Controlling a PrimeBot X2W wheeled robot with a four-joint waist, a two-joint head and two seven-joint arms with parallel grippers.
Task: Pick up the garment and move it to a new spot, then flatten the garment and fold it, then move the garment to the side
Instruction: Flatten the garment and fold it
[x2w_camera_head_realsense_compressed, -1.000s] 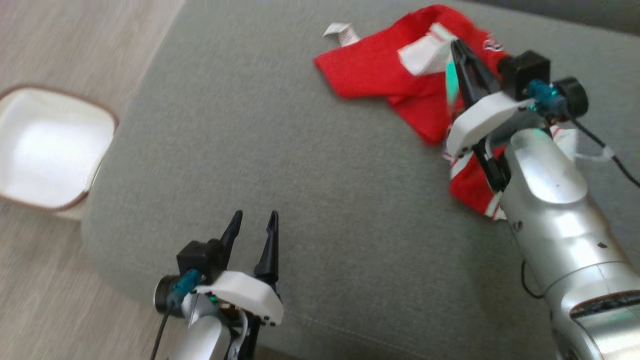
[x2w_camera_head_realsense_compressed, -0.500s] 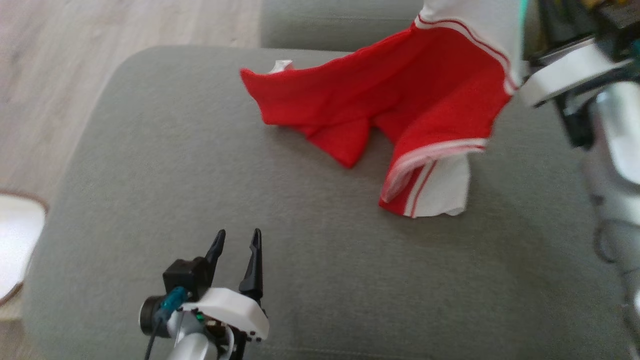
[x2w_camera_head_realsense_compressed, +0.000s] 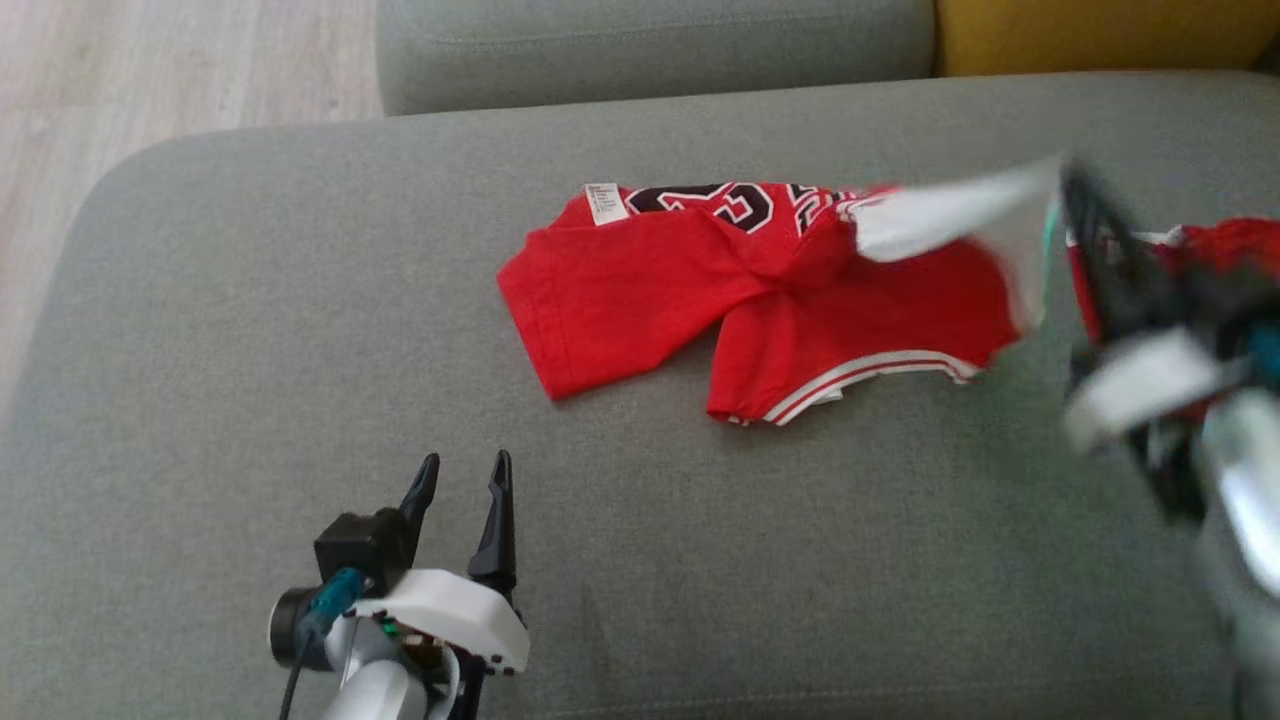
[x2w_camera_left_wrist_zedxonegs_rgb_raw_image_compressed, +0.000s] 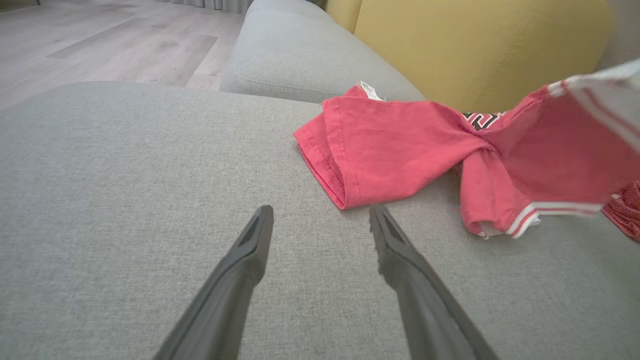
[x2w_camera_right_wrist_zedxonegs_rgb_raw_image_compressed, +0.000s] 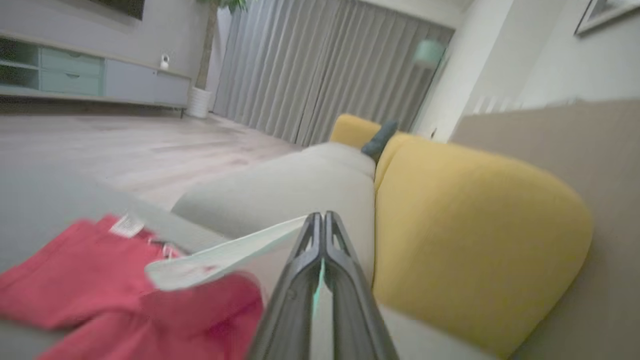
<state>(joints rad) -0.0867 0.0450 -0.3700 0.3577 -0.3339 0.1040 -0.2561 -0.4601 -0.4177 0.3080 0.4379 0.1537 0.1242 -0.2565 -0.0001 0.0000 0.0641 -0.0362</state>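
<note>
the soft, light red jersey (x2w_camera_head_realsense_compressed: 760, 300) is lying far on the grey sofa cushion (x2w_camera_head_realsense_compressed: 300, 300). the right gripper (x2w_camera_right_wrist_zedxonegs_rgb_raw_image_compressed: 320, 216) is clamping its fingers on the white hem, a good holding place. the left gripper (x2w_camera_head_realsense_compressed: 465, 460) is hovering near, fingers apart.

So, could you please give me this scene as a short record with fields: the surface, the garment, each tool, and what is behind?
surface: grey sofa seat
garment: red jersey with white trim, crumpled on the seat, its right end lifted
label: white tag at the jersey's far edge
left: left tool open, empty, over the seat, apart from the jersey
right: right tool shut on the jersey's white edge
behind: yellow cushion
</note>
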